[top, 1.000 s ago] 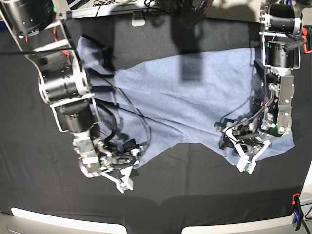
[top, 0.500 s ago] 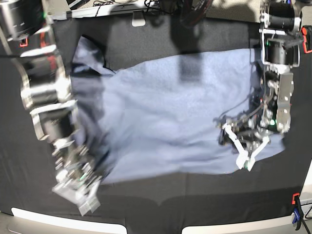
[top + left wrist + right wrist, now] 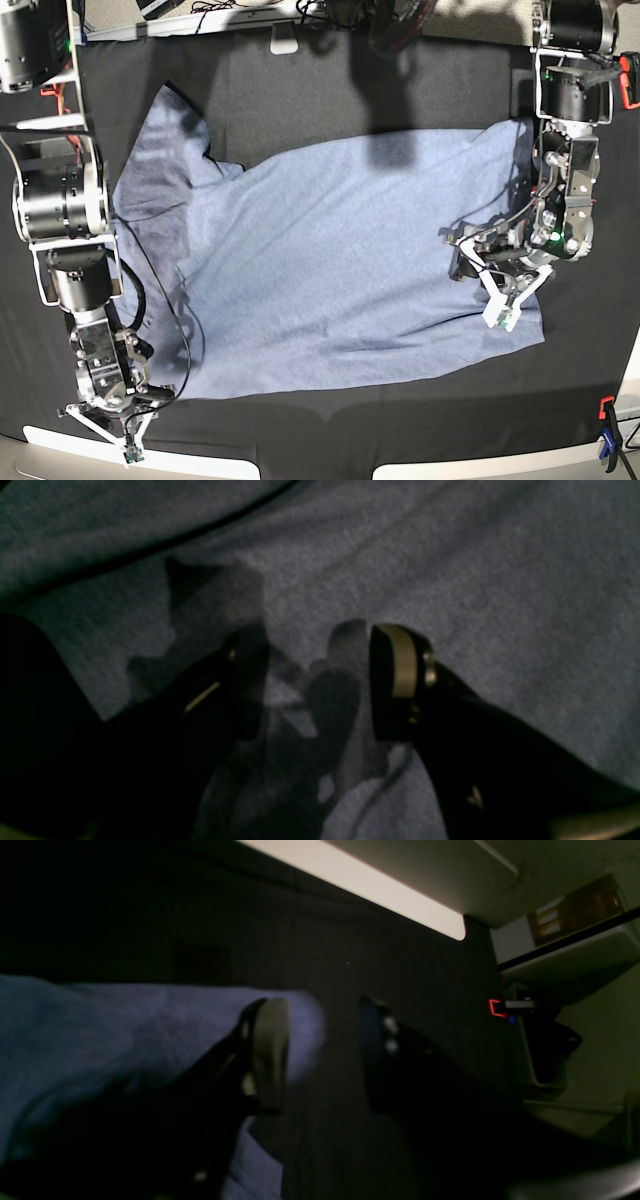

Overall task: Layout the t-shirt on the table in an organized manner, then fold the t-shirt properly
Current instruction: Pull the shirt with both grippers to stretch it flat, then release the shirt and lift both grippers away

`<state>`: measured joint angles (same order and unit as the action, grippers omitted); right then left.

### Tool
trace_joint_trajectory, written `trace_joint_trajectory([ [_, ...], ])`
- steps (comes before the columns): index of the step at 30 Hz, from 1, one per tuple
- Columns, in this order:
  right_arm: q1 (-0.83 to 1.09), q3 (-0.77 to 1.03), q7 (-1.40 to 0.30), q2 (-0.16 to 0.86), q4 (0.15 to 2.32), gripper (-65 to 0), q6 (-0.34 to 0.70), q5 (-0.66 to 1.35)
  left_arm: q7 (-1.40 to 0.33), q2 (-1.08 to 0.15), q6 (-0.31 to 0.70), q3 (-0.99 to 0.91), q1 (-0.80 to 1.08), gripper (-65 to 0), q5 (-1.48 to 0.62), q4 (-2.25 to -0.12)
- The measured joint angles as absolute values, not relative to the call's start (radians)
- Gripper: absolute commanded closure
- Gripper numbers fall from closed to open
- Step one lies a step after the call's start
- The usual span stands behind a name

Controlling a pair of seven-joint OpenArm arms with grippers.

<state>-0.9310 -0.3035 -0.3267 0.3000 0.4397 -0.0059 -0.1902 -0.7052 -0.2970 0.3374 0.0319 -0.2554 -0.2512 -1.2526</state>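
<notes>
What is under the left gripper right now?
The left gripper, jaws apart, hangs over the t-shirt near its edge. The shirt covers the table beneath; nothing else shows there.

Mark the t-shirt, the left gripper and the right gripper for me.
t-shirt (image 3: pixel 330 260): base view, middle of the spread body.
left gripper (image 3: pixel 508 300): base view, between the open fingertips, over the shirt.
right gripper (image 3: pixel 118 437): base view, between the open fingertips, near the table's front edge.
</notes>
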Motion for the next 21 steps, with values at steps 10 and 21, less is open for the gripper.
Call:
trace_joint_trajectory([
  [10,-0.846,-0.303,-0.414,0.332,0.555,-25.8,-0.004,-0.059,-0.679,-0.300,0.365,0.010,-0.204,-30.1,-0.257,-1.306],
  [21,-0.398,-0.308,-0.514,0.479,1.201,-25.0,-0.001,0.044,-0.709,-0.303,0.474,-0.332,0.081,-30.1,-0.411,-1.525],
])
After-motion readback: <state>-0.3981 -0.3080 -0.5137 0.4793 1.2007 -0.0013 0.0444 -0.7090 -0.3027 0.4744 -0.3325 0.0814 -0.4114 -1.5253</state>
